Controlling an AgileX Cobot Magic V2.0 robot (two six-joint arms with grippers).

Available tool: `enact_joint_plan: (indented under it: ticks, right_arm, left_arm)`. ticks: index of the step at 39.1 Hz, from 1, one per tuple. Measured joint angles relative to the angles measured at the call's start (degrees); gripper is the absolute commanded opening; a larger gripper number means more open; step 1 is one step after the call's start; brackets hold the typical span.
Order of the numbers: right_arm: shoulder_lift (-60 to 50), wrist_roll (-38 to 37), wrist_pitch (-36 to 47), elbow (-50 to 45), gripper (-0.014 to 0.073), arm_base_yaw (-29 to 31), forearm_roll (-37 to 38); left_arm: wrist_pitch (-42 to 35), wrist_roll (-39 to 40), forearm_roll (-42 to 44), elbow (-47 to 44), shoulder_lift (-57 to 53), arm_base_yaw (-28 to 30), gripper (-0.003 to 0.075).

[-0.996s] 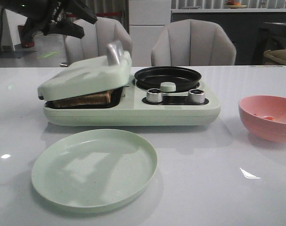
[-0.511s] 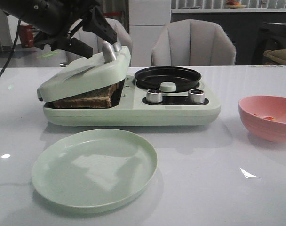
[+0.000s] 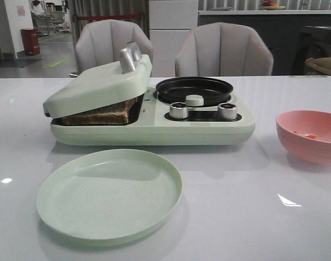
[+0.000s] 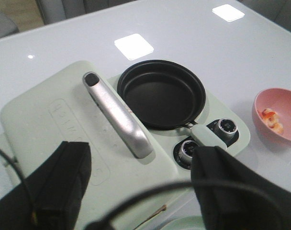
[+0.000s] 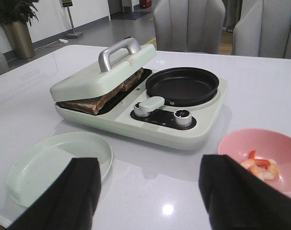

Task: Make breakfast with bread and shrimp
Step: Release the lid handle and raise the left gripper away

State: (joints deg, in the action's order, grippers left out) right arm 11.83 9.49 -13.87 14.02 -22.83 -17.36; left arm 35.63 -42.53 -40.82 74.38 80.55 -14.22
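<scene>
The left gripper (image 4: 136, 191) is hanging above the sandwich maker (image 3: 154, 128), fingers spread wide and holding nothing, poised over the silver handle (image 4: 119, 115) on the lid (image 3: 94, 87). The right gripper (image 5: 145, 196) is waiting on the near side of the sandwich maker, fingers likewise apart and empty. The bread (image 3: 100, 115) is sitting pressed under the lid, only its dark crust edge peeking out. The shrimp (image 5: 260, 167) is lying in the pink bowl (image 3: 310, 136), well to the right of the sandwich maker, and a pale green plate (image 3: 108, 193) is lying in front of it. The bread looks light and soft, likely to tear or crush; it is best gripped gently at the firmer crust. The shrimp looks small and slippery, calling for a careful pinch across its curled body.
</scene>
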Motion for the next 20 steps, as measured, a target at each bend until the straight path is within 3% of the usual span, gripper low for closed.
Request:
enact_joint_plan:
  ticks: [20]
  right_arm:
    - [0.0,0.0,0.0,0.0,0.054,0.0,0.0]
  left_arm:
    - [8.1,17.0,27.0,-1.6,-26.7,0.0,0.049]
